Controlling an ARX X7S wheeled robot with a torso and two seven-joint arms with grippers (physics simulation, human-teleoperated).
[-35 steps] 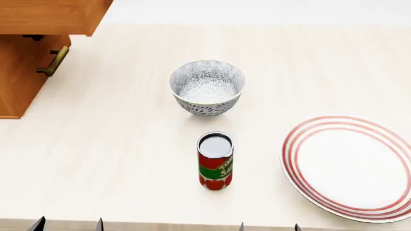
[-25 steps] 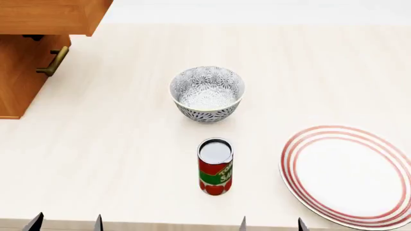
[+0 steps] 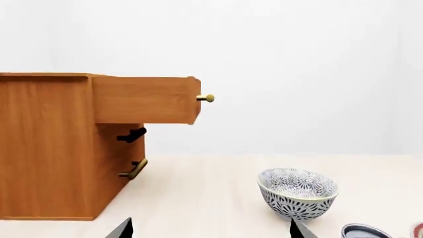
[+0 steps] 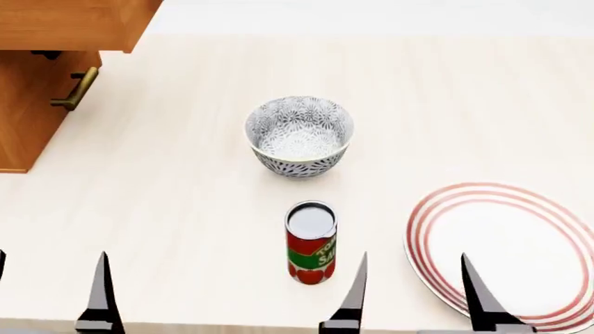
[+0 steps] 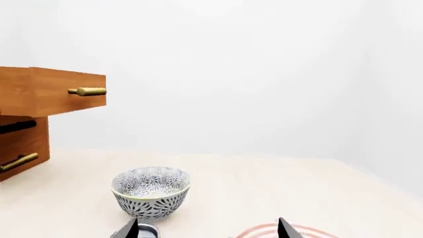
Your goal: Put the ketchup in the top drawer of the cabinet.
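The ketchup (image 4: 311, 242), a red-labelled tin with a silver lid, stands upright on the table in front of the bowl. Its lid (image 5: 146, 232) shows just inside one finger of my right gripper (image 5: 207, 230) in the right wrist view. In the head view my right gripper (image 4: 413, 289) is open just right of the can, one finger beside it and one over the plate. My left gripper (image 4: 51, 282) is open and empty at the near left. The cabinet (image 4: 28, 104) stands at the far left with its top drawer (image 4: 74, 24) pulled out; the drawer (image 3: 145, 99) juts out above the table.
A patterned grey-white bowl (image 4: 299, 136) sits behind the can at mid-table. A red-ringed white plate (image 4: 506, 254) lies at the near right. The lower drawer's brass handle (image 4: 76, 89) sticks out under the open drawer.
The fingers of both grippers have come further into the head view from the near edge. The bowl, can and plate first dropped a little, settling onto the table. The can has not moved on the table since.
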